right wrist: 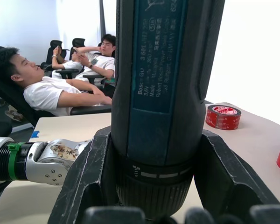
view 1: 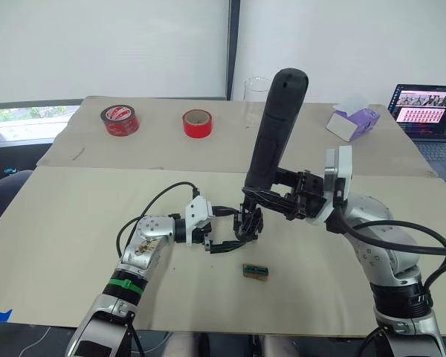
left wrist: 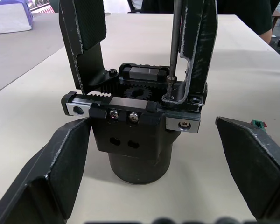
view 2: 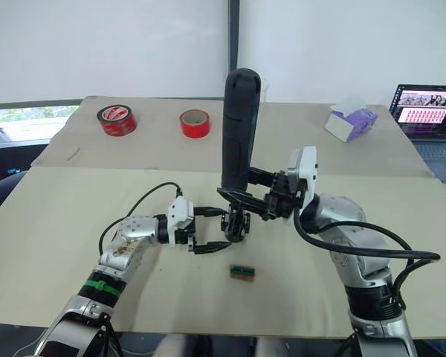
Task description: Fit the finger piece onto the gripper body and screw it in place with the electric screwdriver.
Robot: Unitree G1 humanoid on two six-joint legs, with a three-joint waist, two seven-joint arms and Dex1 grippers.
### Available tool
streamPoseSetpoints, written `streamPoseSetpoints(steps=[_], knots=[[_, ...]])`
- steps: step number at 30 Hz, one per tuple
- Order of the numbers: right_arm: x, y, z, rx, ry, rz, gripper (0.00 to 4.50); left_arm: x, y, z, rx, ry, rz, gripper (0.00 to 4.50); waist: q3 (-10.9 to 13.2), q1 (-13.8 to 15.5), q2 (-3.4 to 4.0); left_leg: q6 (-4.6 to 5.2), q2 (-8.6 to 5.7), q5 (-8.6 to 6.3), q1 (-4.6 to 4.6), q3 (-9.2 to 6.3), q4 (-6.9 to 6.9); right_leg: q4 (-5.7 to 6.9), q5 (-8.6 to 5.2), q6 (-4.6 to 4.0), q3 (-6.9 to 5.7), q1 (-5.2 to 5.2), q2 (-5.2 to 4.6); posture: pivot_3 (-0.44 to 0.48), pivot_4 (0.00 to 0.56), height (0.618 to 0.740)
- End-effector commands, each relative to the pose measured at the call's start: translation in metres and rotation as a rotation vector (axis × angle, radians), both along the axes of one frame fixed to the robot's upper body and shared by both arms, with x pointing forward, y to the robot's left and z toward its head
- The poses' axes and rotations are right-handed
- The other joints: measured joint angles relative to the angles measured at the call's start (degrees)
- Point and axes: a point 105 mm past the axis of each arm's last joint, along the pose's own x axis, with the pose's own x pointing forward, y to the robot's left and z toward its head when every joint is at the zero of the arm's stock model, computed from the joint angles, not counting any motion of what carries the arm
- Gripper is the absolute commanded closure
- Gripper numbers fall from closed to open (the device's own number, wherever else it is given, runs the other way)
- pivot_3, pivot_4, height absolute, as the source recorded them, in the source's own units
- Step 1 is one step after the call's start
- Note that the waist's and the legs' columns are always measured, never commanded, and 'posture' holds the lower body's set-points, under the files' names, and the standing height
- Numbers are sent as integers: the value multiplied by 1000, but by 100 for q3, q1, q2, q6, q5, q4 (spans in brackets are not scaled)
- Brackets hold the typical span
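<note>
1. Left gripper [left wrist: 144, 186] is spread wide, empty, its fingers either side of the body [left wrist: 135, 140], not touching it; the body stands upright on the table [view 1: 74, 223].
2. Finger piece [left wrist: 198, 51] stands on the body's right side, axis vertical.
3. Right gripper [right wrist: 149, 186] clamps the screwdriver [view 1: 275, 134], near-upright above the body, its bit [left wrist: 173, 46] down on a screw.
4. Whether the bit is seated in the screw is hard to make out.

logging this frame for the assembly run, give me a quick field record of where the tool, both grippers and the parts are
electric screwdriver: upright, bit down on a screw of the gripper body
right gripper: shut on the screwdriver
gripper body: standing on the table
finger piece: seated upright on the body, by the bit
left gripper: open, fingers either side of the body
small green-brown block: loose, nearer the robot
</note>
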Motion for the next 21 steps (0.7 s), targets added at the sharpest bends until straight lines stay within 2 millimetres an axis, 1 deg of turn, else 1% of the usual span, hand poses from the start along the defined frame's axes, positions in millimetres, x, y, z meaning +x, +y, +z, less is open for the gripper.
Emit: streamPoseSetpoints(steps=[1,9,16,21], knots=[[-5,3,18,24,-84,12,2593,-1,-4,7,-6,-25,-16,0,0,0,0,0,0,0,0,0,0,0,0,0,0,0,0,0,150,740],[-3,6,15,22,-85,6,2593,0,-3,4,8,-21,-1,0,0,0,0,0,0,0,0,0,0,0,0,0,0,0,0,0,150,740],[-2,6,15,19,-84,2,2593,6,1,-7,56,7,41,0,0,-6,0,0,0,0,1,0,0,1,0,0,-1,0,1,0,150,740],[-1,6,14,17,-85,1,2593,10,1,-13,65,27,50,0,0,-3,0,0,0,0,0,0,0,0,0,0,-1,-1,1,0,150,740]])
